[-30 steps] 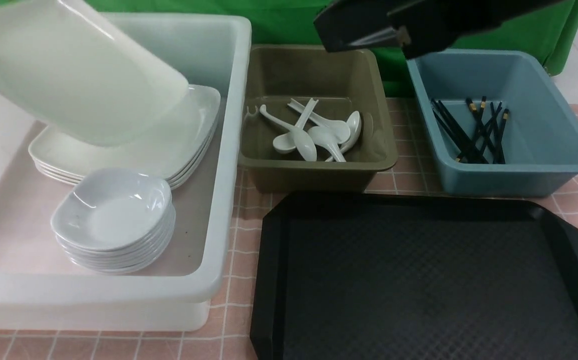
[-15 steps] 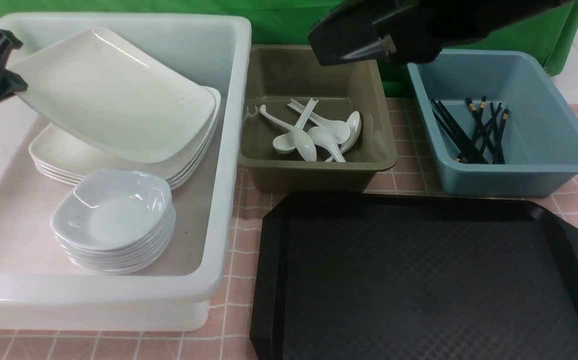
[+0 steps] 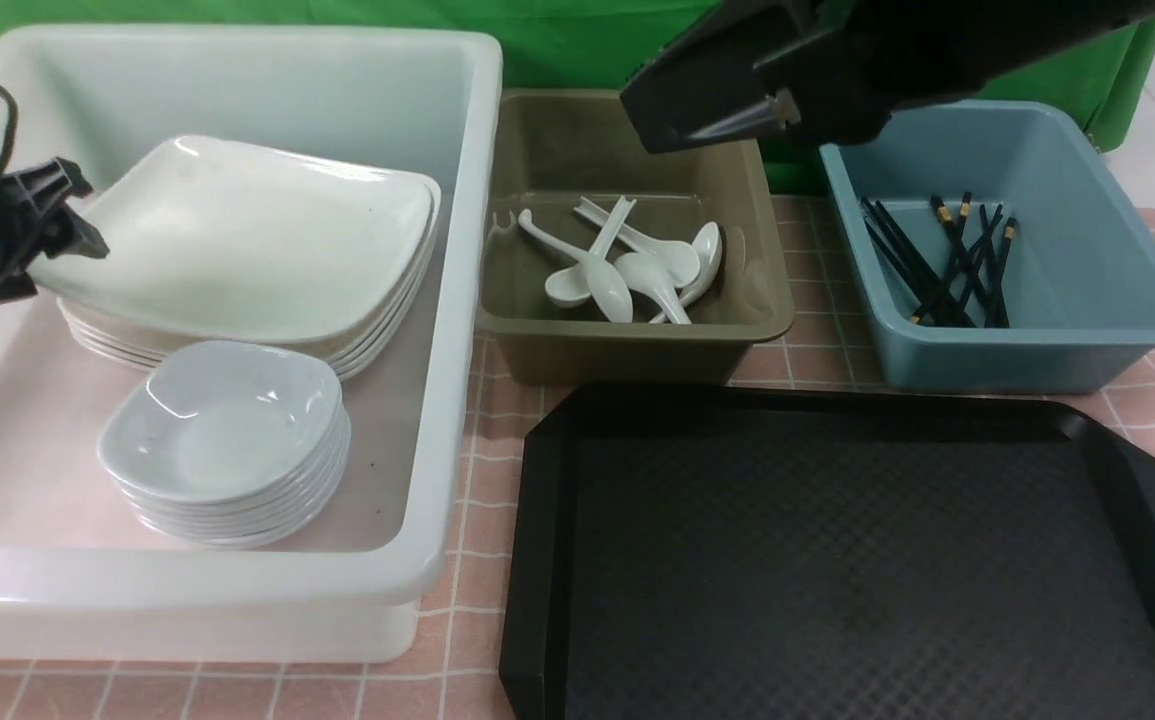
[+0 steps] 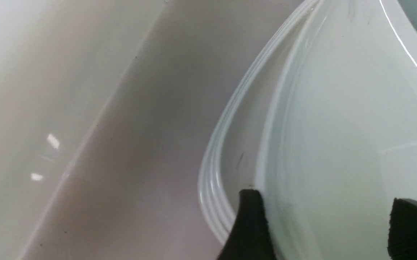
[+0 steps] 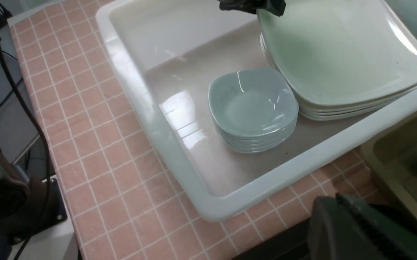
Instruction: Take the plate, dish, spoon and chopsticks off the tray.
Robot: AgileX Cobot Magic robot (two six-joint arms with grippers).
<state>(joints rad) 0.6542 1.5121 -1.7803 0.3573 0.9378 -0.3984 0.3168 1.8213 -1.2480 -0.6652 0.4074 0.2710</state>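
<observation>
The white plate (image 3: 237,240) lies on top of the plate stack in the white tub, its left edge slightly raised. My left gripper (image 3: 77,210) is open at that edge. Its fingers (image 4: 251,224) stand wide apart, with the plate's (image 4: 338,144) rim loose between them. A stack of small dishes (image 3: 227,430) sits in front of the plates. Several spoons (image 3: 627,270) lie in the olive tub and several chopsticks (image 3: 947,265) in the blue tub. The black tray (image 3: 837,550) shows only its bare patterned surface. My right gripper (image 3: 642,115) hangs shut above the olive tub, holding nothing.
The white tub (image 3: 457,300) stands at the left, the olive tub (image 3: 637,350) in the middle and the blue tub (image 3: 1037,360) at the right, the last two behind the tray. A pink checked cloth (image 3: 477,480) covers the table. A green backdrop stands behind.
The plate has come down from a steep tilt onto the stack. My left gripper has followed it down and opened, letting it go. The right gripper has barely shifted.
</observation>
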